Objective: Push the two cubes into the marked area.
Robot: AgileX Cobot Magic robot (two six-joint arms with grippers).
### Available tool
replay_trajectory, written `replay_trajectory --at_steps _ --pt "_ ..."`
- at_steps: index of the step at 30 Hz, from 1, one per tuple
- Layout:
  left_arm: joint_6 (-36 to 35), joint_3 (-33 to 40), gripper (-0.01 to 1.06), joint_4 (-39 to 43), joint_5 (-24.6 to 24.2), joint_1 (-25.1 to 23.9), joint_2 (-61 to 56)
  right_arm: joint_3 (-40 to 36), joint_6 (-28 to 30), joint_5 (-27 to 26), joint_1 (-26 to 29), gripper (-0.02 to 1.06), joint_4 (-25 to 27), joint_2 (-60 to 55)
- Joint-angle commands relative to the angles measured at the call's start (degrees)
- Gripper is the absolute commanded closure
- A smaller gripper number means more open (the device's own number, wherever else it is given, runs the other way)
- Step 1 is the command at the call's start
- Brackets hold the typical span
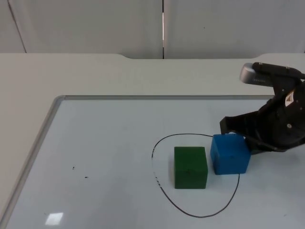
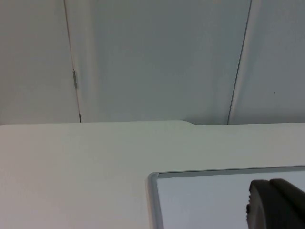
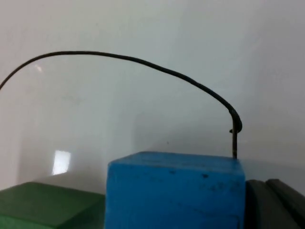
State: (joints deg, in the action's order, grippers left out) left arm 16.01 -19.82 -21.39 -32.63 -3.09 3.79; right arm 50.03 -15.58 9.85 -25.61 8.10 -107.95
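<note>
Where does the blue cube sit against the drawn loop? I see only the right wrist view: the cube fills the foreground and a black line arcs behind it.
Observer: From the top view, the blue foam cube straddles the right side of the black marker loop drawn on the whiteboard; part of it lies outside.
Operator: And the green one?
Observer: The green foam cube lies wholly inside the loop, close beside the blue cube's left face.
Operator: Where is my gripper?
Observer: The right gripper is against the blue cube's outer right side.
Operator: The other arm?
Observer: The left gripper waits raised, out of the top view.
</note>
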Motion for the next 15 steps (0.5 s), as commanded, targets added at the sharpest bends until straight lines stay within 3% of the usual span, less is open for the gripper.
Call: replay_trajectory --at_steps 1,15 --pt "-0.06 0.08 1.05 -0.67 0.00 -0.16 -0.35 0.16 -0.29 -0.68 -0.42 1.04 0.08 0.24" --pt "0.20 0.08 1.05 -0.89 0.00 -0.16 -0.35 0.16 -0.42 -1.52 -1.77 1.04 0.19 0.24"
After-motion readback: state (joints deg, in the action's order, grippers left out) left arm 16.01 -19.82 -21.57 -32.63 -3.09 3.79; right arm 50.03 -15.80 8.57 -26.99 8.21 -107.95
